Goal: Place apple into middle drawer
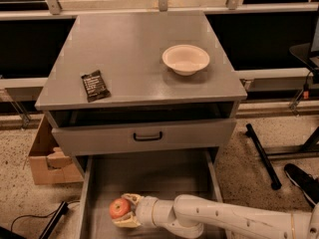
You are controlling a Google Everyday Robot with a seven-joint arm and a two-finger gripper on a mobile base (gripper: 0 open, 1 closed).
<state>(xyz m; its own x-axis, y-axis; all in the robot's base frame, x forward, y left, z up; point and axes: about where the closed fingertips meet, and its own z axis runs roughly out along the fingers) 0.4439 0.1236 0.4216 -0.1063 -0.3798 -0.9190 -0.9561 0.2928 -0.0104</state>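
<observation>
The apple (119, 208), small, red-orange with a yellowish patch, sits between the fingers of my gripper (121, 210). The gripper is opening around the apple, with one pale finger (131, 198) above it and one below. My white arm (224, 220) reaches in from the lower right. The apple is inside the pulled-out middle drawer (159, 176), low over the left front part of its flat grey floor. I cannot tell whether the apple touches the floor.
A grey drawer front with a black handle (147, 136) is just above the open drawer. A white bowl (185, 59) and a black packet (95, 85) lie on the cabinet top. A cardboard box (47, 158) stands left; a black stand leg (261, 156) lies right.
</observation>
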